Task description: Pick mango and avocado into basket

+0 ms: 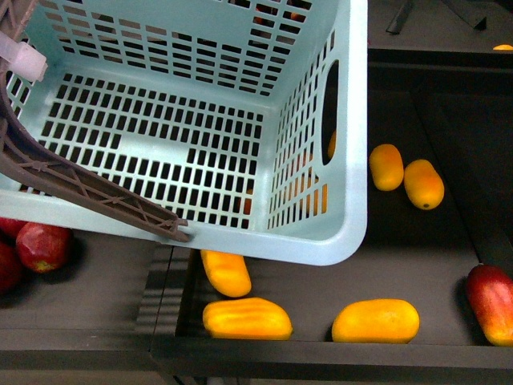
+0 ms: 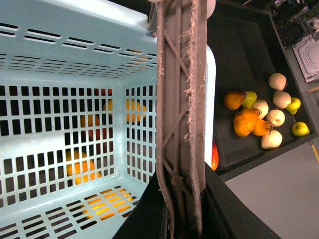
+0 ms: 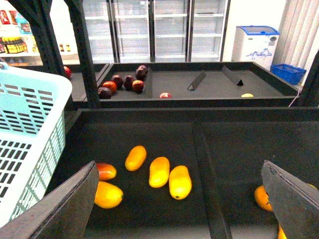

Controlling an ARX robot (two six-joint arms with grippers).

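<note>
The light teal basket hangs tilted over the dark shelf and is empty; it also shows in the left wrist view and the right wrist view. My left gripper is shut on its light handle. A red mango lies at the shelf's right edge. Another red-to-orange mango lies near the basket. My right gripper is open and empty above the shelf. The avocado is out of view.
Several all-yellow mangoes lie on the shelf below and right of the basket. Red apples fill the bin to the left. Pears and pale fruit lie in a side bin. A divider splits the shelf.
</note>
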